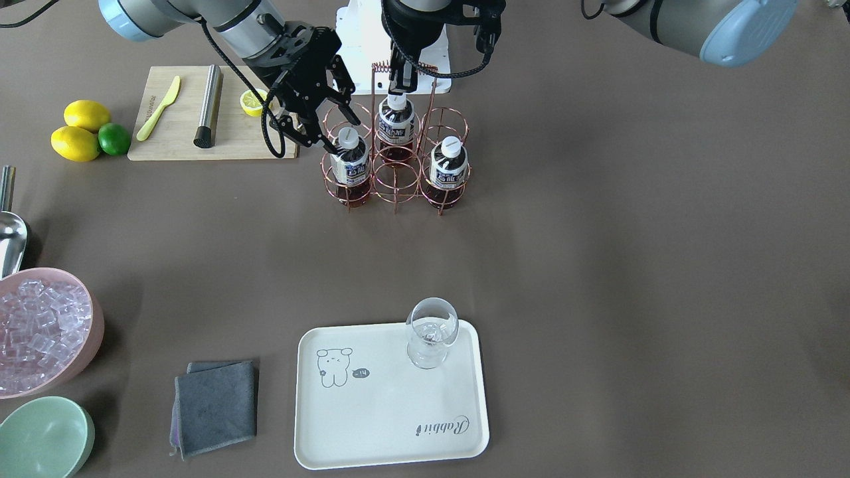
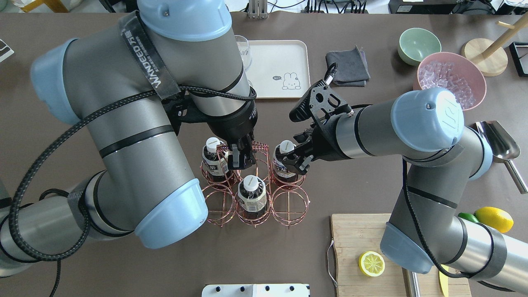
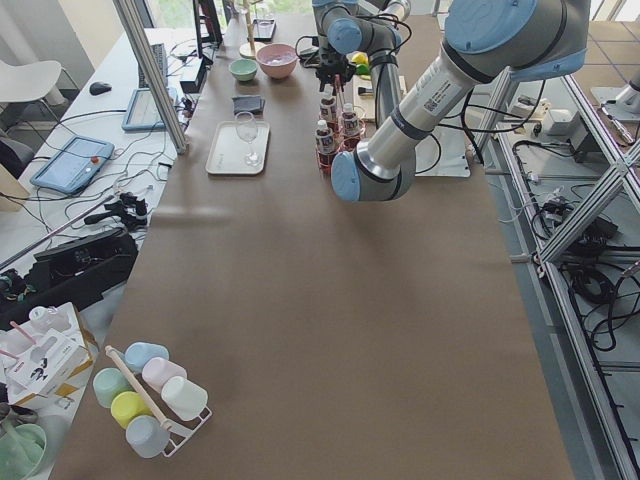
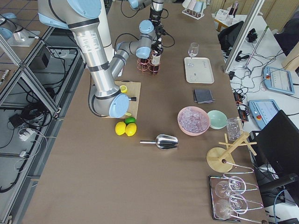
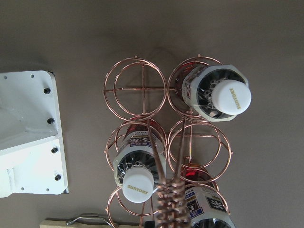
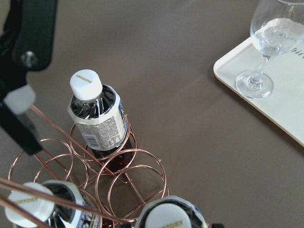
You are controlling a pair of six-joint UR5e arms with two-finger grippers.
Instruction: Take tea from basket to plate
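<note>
The copper wire basket (image 1: 396,174) holds three tea bottles in its ring cells. My right gripper (image 1: 337,133) is open, its fingers on either side of the white cap of the tea (image 1: 348,162) in the corner cell on my right, also seen from overhead (image 2: 284,159). My left gripper (image 2: 240,159) is shut on the basket's coiled handle (image 2: 258,146). The other two bottles (image 1: 396,123) (image 1: 449,166) stand untouched. The cream plate (image 1: 392,411) lies across the table with a wine glass (image 1: 431,332) on one corner.
A wooden cutting board (image 1: 179,136) with a yellow knife, a steel rod and a lemon half lies beside the basket. Two lemons and a lime (image 1: 114,139), a pink ice bowl (image 1: 46,328), a green bowl (image 1: 43,438), a grey cloth (image 1: 216,405) and a metal scoop (image 1: 10,232) lie on that side.
</note>
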